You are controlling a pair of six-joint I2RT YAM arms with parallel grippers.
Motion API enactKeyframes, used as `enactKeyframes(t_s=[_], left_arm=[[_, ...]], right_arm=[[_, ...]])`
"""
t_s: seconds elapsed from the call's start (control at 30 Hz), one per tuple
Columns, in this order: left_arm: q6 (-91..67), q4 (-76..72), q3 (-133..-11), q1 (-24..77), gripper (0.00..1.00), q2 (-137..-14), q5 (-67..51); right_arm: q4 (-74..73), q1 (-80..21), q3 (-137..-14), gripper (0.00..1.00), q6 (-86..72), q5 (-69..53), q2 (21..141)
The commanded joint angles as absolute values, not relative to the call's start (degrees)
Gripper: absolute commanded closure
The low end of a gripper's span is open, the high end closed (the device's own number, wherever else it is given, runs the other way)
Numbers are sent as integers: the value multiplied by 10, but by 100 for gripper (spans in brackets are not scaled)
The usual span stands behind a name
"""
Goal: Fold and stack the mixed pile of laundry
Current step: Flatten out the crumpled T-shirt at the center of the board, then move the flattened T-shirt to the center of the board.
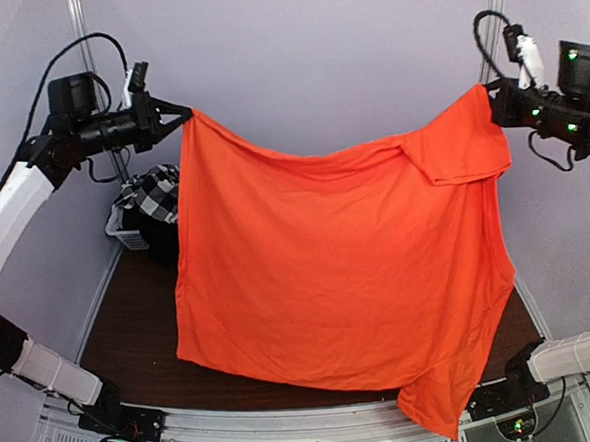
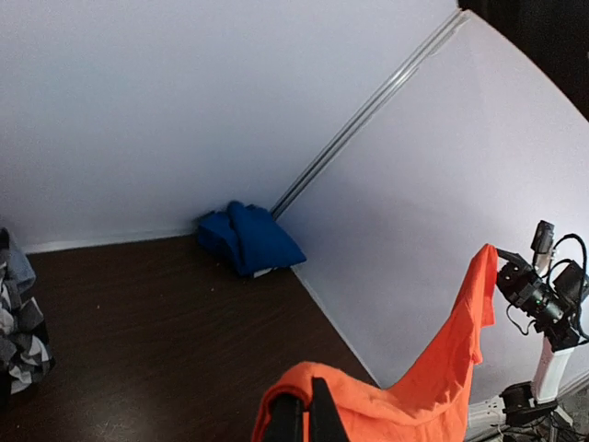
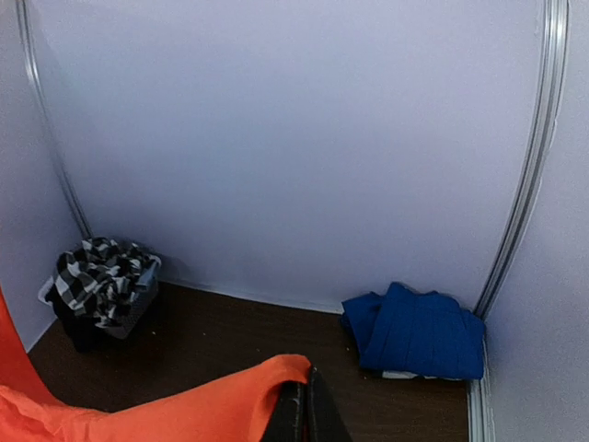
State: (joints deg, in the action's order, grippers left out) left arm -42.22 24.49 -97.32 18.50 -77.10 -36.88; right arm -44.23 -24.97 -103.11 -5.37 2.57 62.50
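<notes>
The left gripper [image 1: 181, 116] and right gripper [image 1: 491, 104] are each pinched tight on a top corner of the orange shirt [image 1: 338, 268]. It hangs spread between them above the table [image 1: 131, 331], its lowest corner trailing toward the near right. A sleeve is flopped over beside the right gripper. The checked garment [image 1: 158, 194] sits in the basket [image 1: 121, 233] at the far left; a folded blue cloth [image 3: 419, 331] lies in the far right corner. This looks like the spreading step before the fold. Next the arms would need to lower together and lay the shirt flat, taut enough to land without creases
</notes>
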Motion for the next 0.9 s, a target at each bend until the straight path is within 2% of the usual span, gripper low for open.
enactKeyframes(t_s=[0.0, 0.03, 0.07, 0.1, 0.17, 0.2, 0.23, 0.33, 0.37, 0.43, 0.57, 0.67, 0.77, 0.87], left_arm=[[-375, 248, -918, 186, 100, -870, -289], [-364, 254, -923, 185, 91, -902, -277], [-351, 273, -941, 182, 76, -940, -263], [-339, 297, -964, 180, 62, -985, -243], [-328, 319, -1001, 179, 45, -1025, -202], [-333, 330, -1014, 177, 39, -1034, -184], [-338, 331, -1019, 174, 34, -1039, -176], [-329, 373, -1033, 174, 8, -1043, -141], [-320, 382, -1029, 174, 5, -1040, -138], [-301, 384, -1001, 175, 5, -1026, -153], [-232, 381, -932, 208, 9, -997, -188], [-202, 382, -893, 246, 14, -1003, -214], [-186, 382, -875, 288, 21, -1029, -194], [-192, 381, -875, 312, 25, -1070, -199]], right_arm=[[-365, -151, -883, 99, -80, 17, 696], [-352, -120, -871, 87, -105, -5, 727], [-345, -92, -870, 70, -120, -30, 767], [-351, -72, -881, 48, -137, -54, 804], [-396, -53, -929, 25, -143, -78, 880], [-415, -50, -943, 7, -148, -77, 908], [-440, -43, -955, 1, -151, -91, 932], [-458, -30, -932, 0, -152, -98, 948], [-449, -27, -914, 0, -155, -107, 938], [-421, -25, -871, 4, -156, -157, 900], [-432, -28, -787, 24, -162, -282, 864], [-430, -34, -715, 34, -171, -312, 846], [-431, -35, -670, 41, -185, -320, 850], [-414, -35, -635, 43, -207, -331, 852]])
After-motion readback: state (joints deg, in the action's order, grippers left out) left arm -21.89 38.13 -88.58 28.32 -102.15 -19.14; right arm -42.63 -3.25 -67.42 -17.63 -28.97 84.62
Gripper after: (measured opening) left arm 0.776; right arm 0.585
